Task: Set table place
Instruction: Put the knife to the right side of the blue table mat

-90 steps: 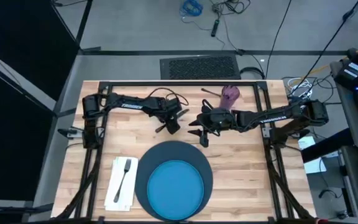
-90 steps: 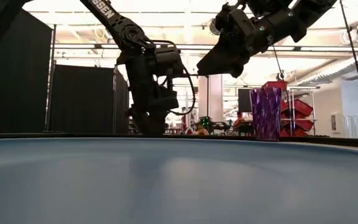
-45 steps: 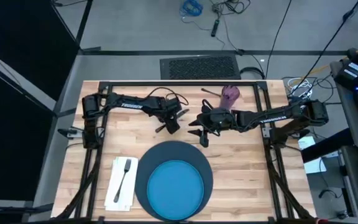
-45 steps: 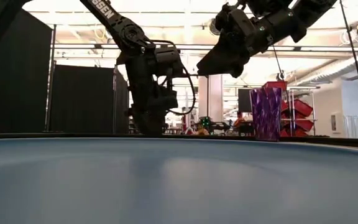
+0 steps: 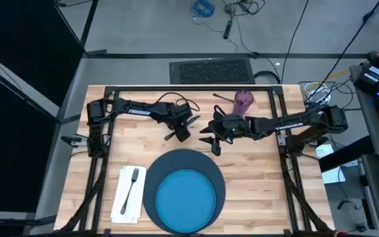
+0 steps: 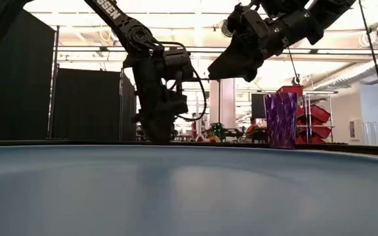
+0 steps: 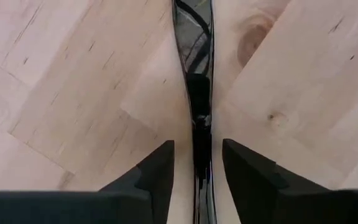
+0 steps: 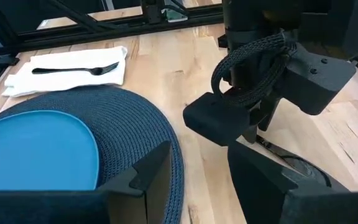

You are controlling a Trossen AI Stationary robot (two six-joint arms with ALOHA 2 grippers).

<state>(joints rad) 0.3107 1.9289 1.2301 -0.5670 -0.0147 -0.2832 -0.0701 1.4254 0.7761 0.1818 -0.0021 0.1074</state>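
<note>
The left gripper [image 7: 196, 163] is down at the table [image 5: 255, 164], its fingers apart on either side of a shiny metal utensil [image 7: 196, 74] (knife or spoon, I cannot tell). The right gripper [image 5: 214, 146], fingers also apart and empty, hovers just beyond the navy mat [image 5: 151, 187], which carries the blue plate [image 5: 185, 199]; fork [image 5: 131, 186] lies on napkin [image 5: 120, 201] beside the mat, purple cup [image 5: 243, 101] near the far edge.

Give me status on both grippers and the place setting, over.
Left gripper open, fingers straddling a metal utensil lying on the table. Right gripper open, hovering beside it. Fork on napkin, plate on mat; cup at the far edge.
</note>
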